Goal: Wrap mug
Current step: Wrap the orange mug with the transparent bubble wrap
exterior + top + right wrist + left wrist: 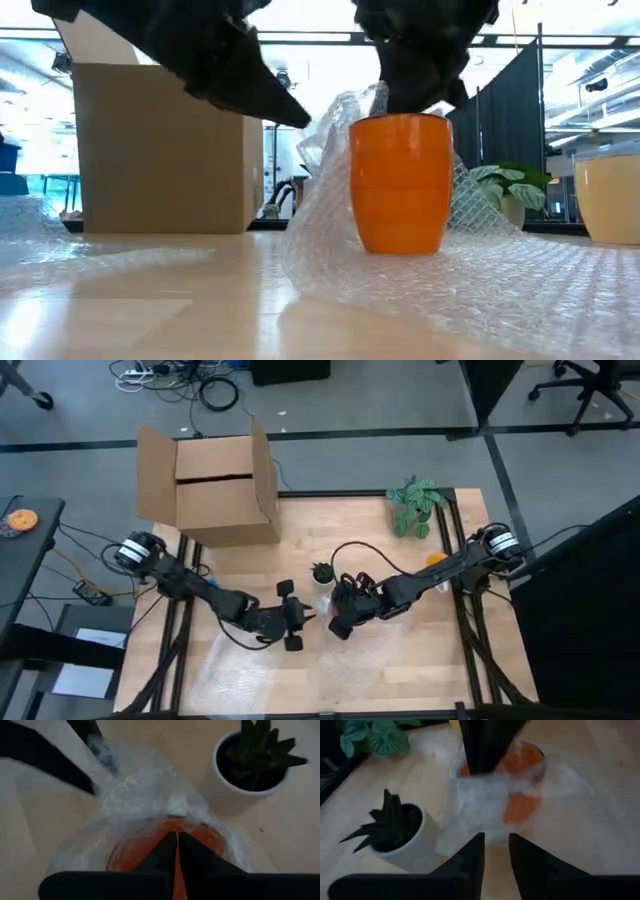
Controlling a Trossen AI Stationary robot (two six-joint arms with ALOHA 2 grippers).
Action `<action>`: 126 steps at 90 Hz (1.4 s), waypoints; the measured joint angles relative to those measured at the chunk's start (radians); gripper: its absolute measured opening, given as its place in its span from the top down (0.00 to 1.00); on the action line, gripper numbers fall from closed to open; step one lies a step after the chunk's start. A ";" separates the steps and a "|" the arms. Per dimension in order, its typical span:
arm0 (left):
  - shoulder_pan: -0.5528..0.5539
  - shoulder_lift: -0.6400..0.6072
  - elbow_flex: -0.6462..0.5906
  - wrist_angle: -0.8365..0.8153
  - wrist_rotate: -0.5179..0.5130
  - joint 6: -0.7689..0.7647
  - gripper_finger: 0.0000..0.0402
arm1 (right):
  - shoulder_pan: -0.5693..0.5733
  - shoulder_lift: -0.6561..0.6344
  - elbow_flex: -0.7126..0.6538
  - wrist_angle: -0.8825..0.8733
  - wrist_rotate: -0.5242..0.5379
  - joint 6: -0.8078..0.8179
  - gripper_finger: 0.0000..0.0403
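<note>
An orange mug [400,185] stands upright on a sheet of bubble wrap [480,280] near the table's middle. Part of the sheet is drawn up around its far side and over its rim [145,790]. My right gripper [176,842] is shut right above the mug's mouth. My left gripper [496,845] is open by a narrow gap on the mug's left, its fingertips close to the raised wrap [480,805]. In the high view both grippers [292,622] [338,615] hide the mug. My right gripper comes down on the mug's rim from above and from the table's right, its shut fingertips [175,840] at the wrap over the mouth. A flap of wrap [378,100] stands up beside them. The fingers hide whether they pinch it. My left gripper's fingertip [300,118] reaches the raised wrap; I cannot tell whether it touches.
A white pot with a succulent [322,573] stands just beyond the mug. An open cardboard box [215,480] stands at the far left, a leafy plant [415,505] at the far right. A cream cup [610,195] stands to the right. Bubble wrap [400,660] covers the near table.
</note>
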 joint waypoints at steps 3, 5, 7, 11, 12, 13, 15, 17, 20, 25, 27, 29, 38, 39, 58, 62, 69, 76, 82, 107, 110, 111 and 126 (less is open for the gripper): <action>0.000 0.011 0.000 0.034 0.000 0.001 0.82 | 0.000 0.015 0.000 0.007 -0.002 0.000 1.00; 0.000 0.019 0.000 0.056 0.000 0.007 0.82 | -0.001 0.024 0.000 0.012 -0.008 0.000 1.00; 0.001 0.027 0.000 0.077 0.000 0.017 0.82 | -0.003 0.032 0.000 0.015 -0.017 0.000 1.00; 0.003 0.043 0.000 0.124 0.000 0.030 0.82 | -0.007 0.050 0.000 0.021 -0.042 0.000 1.00; 0.003 0.046 0.000 0.134 0.001 0.036 0.82 | -0.008 0.054 0.000 0.022 -0.049 0.000 1.00; 0.003 0.050 0.000 0.143 0.001 0.041 0.82 | -0.008 0.058 0.000 0.024 -0.055 0.000 1.00; 0.003 0.057 0.000 0.157 0.003 0.045 0.82 | -0.010 0.063 0.000 0.024 -0.064 -0.001 1.00; 0.005 0.063 0.000 0.168 0.003 0.047 0.82 | -0.012 0.065 0.000 0.022 -0.071 -0.001 1.00; 0.007 0.069 0.000 0.177 0.003 0.048 0.82 | -0.013 0.065 0.000 0.023 -0.087 0.000 1.00; 0.008 0.071 0.000 0.177 0.003 0.048 0.82 | -0.014 0.063 0.000 0.026 -0.096 -0.001 1.00; 0.008 0.071 -0.001 0.176 0.003 0.048 0.82 | -0.014 0.058 0.000 0.024 -0.100 0.000 1.00; 0.009 0.071 -0.001 0.176 0.002 0.048 0.82 | -0.014 0.052 -0.001 0.022 -0.105 0.000 1.00; 0.011 0.071 -0.001 0.170 -0.004 0.049 0.82 | -0.012 0.006 -0.001 0.017 -0.107 -0.004 1.00; 0.011 0.071 -0.001 0.170 -0.004 0.049 0.82 | -0.012 -0.001 -0.001 0.016 -0.107 -0.005 1.00; 0.013 0.071 -0.001 0.167 -0.005 0.049 0.82 | -0.013 -0.100 -0.001 0.001 -0.106 -0.024 1.00; 0.013 0.071 -0.001 0.168 -0.005 0.049 0.82 | -0.013 -0.119 -0.001 0.003 -0.106 -0.025 1.00; 0.013 0.071 -0.001 0.168 -0.005 0.048 0.82 | -0.011 -0.131 -0.001 0.024 -0.115 -0.026 1.00; 0.013 0.071 -0.001 0.167 -0.005 0.049 0.82 | -0.010 -0.131 -0.001 0.048 -0.168 -0.040 1.00; 0.013 0.071 -0.001 0.168 -0.006 0.049 0.82 | -0.010 -0.111 0.001 0.074 -0.207 -0.044 1.00; 0.015 0.071 -0.001 0.163 -0.008 0.048 0.82 | -0.053 -0.006 0.000 0.056 -0.261 -0.056 1.00; 0.015 0.071 -0.001 0.164 -0.008 0.048 0.82 | -0.060 0.000 -0.001 0.047 -0.261 -0.063 1.00; 0.015 0.071 -0.001 0.164 -0.008 0.048 0.82 | -0.062 0.002 -0.001 0.045 -0.262 -0.064 1.00; 0.011 0.064 -0.001 0.162 -0.008 0.047 0.82 | -0.092 0.000 -0.001 0.011 -0.261 -0.085 1.00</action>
